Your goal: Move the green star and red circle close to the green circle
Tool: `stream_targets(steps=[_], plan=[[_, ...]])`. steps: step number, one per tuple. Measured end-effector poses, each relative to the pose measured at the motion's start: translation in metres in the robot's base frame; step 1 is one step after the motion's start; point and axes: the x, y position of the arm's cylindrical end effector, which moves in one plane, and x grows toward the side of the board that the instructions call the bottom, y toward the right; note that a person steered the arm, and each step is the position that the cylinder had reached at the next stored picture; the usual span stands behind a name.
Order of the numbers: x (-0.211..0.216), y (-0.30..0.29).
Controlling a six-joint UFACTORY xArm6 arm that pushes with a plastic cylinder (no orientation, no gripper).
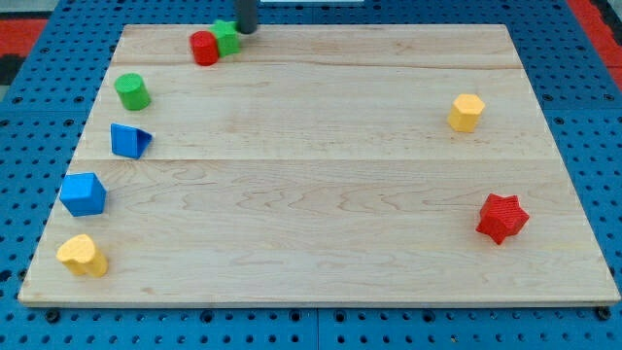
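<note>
Green star block touching red cylinder block at view's top of pale wooden board. My tip just right of star, against it. No gripper, bare rod. Green cylinder block near, down-left of red cylinder.

dark rod entering from the view's top edge, roughly upright, only its lower stretch in frame, my tip down at worktop level near the view's top, left of centre, rest of the arm out of view
</note>
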Motion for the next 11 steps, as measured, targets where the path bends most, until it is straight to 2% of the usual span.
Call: stream_targets(steps=[1, 2, 3, 4, 6, 7, 8, 9, 11], plan=[[0.000, -0.076], [0.007, -0.098], [-0.002, -0.065], [0.025, -0.034], [0.047, -0.074], [0.048, -0.072], [0.043, -0.033], [0.068, -0.034], [0.074, -0.074]])
